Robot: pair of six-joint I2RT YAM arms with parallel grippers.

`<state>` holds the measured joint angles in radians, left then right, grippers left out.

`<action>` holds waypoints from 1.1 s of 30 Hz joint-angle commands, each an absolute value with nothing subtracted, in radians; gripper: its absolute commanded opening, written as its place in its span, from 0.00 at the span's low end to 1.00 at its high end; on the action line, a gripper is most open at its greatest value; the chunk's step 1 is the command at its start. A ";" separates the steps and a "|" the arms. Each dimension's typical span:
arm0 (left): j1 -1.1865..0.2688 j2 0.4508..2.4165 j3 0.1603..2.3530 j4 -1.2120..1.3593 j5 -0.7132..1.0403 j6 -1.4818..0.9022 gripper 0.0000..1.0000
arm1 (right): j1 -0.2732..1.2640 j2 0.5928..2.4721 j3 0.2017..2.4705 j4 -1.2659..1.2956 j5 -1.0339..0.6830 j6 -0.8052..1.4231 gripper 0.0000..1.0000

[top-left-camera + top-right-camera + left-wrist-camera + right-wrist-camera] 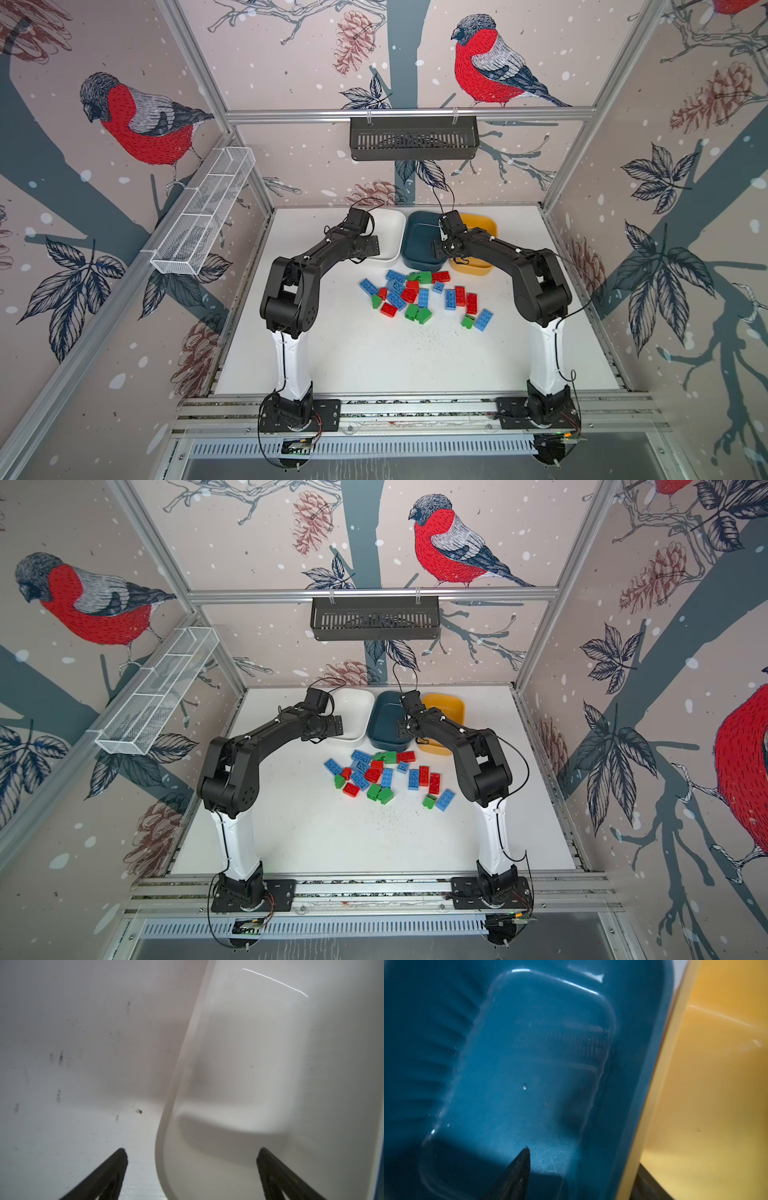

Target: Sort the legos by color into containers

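Note:
Several red, blue and green legos (423, 297) (387, 777) lie loose on the white table, in front of three containers. These are a white tub (390, 228) (249, 1064), a teal tub (419, 237) (529, 1064) and a yellow tub (484, 226) (716, 1084). What shows of the insides of the tubs is bare. My left gripper (372, 247) (192, 1159) is open, with the white tub's near left rim between its jaws. My right gripper (440, 249) (583, 1157) is open and holds nothing. One finger is inside the teal tub, the other on the yellow tub's side.
A black slotted basket (413, 139) hangs on the back rail. A white wire-mesh tray (208, 208) hangs on the left wall. Fine dark specks (415, 336) dot the table in front of the bricks. Both arms arch over the table's sides.

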<state>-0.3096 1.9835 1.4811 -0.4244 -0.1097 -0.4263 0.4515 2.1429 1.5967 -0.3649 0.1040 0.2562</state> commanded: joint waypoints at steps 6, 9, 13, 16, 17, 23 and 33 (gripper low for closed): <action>-0.305 1.923 1.363 -0.382 -0.101 -0.475 0.97 | 0.464 2.178 1.648 -0.427 0.101 0.076 0.67; -0.307 1.896 1.314 -0.389 -0.095 -0.486 0.97 | 0.466 2.189 1.659 -0.443 0.079 0.013 0.67; -0.324 1.857 1.258 -0.403 -0.084 -0.500 0.97 | 0.478 2.208 1.682 -0.466 0.053 -0.075 0.67; -0.342 1.824 1.224 -0.423 -0.090 -0.512 0.97 | 0.484 2.224 1.716 -0.491 0.041 -0.116 0.67; -0.345 1.813 1.215 -0.427 -0.092 -0.516 0.97 | 0.485 2.227 1.723 -0.496 0.035 -0.125 0.67; -0.348 1.763 1.191 -0.426 -0.086 -0.529 0.97 | 0.486 2.233 1.764 -0.513 0.038 -0.158 0.69; -0.276 1.923 1.390 -0.433 -0.221 -0.461 0.97 | 0.476 2.242 1.827 -0.519 0.189 0.045 0.81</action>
